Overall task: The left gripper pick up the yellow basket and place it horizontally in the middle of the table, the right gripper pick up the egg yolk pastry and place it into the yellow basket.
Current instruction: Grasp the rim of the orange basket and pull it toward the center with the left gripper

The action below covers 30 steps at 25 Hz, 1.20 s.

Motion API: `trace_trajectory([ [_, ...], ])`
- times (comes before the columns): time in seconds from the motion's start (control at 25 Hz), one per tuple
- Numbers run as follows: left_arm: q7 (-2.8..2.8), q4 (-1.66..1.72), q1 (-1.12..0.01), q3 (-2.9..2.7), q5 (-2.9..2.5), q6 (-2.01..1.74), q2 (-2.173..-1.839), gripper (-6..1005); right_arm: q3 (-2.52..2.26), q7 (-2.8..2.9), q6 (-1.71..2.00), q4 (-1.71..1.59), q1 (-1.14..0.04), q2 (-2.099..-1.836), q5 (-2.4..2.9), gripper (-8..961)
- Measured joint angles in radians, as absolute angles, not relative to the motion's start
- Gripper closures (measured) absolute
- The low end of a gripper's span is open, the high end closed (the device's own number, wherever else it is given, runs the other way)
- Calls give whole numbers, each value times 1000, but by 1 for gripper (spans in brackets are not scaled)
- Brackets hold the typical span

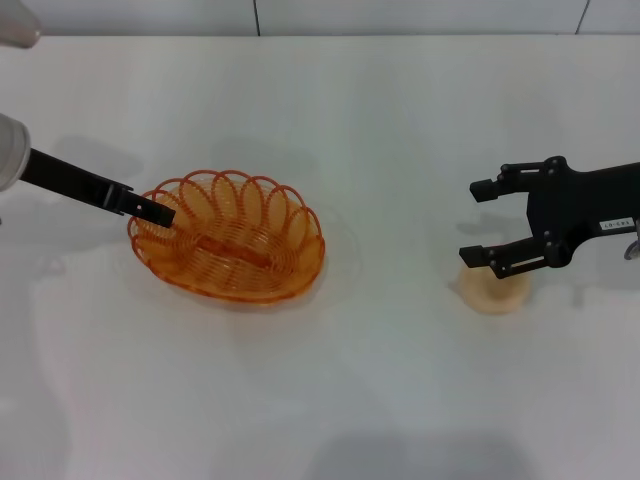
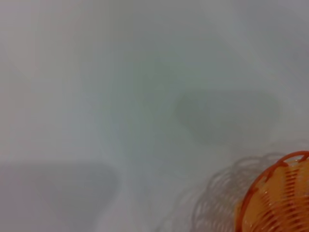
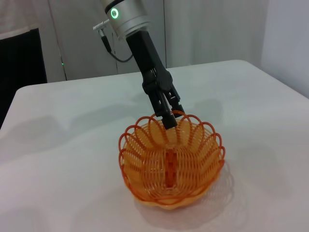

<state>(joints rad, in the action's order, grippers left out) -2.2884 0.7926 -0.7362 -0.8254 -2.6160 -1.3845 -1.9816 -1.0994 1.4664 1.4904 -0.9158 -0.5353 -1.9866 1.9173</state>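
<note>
The yellow basket (image 1: 232,245) rests on the white table (image 1: 400,120), left of the middle, with its long side running left to right. My left gripper (image 1: 158,213) is at the basket's left rim, open. The right wrist view shows this gripper at the basket's (image 3: 171,164) far rim. A part of the basket (image 2: 280,198) shows in the left wrist view. The egg yolk pastry (image 1: 497,291) lies on the table at the right. My right gripper (image 1: 482,222) is open just above and behind it, one finger partly covering the pastry.
The table's back edge meets a grey wall (image 1: 400,15). Bare tabletop (image 1: 400,250) lies between the basket and the pastry.
</note>
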Motion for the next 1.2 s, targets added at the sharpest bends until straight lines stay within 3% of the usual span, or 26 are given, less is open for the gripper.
trace_trajectory([
  [0.52,-2287,761,-753,-854,-2617,-1370,-2003,141,-1097,1457,1479,-914,-535,-1986,1918,112],
  [1.2,-2290,761,-751,-858,-2613,-1368,-2010,713,-1092,1446,1477,-906,-535,-1986,1917,112],
])
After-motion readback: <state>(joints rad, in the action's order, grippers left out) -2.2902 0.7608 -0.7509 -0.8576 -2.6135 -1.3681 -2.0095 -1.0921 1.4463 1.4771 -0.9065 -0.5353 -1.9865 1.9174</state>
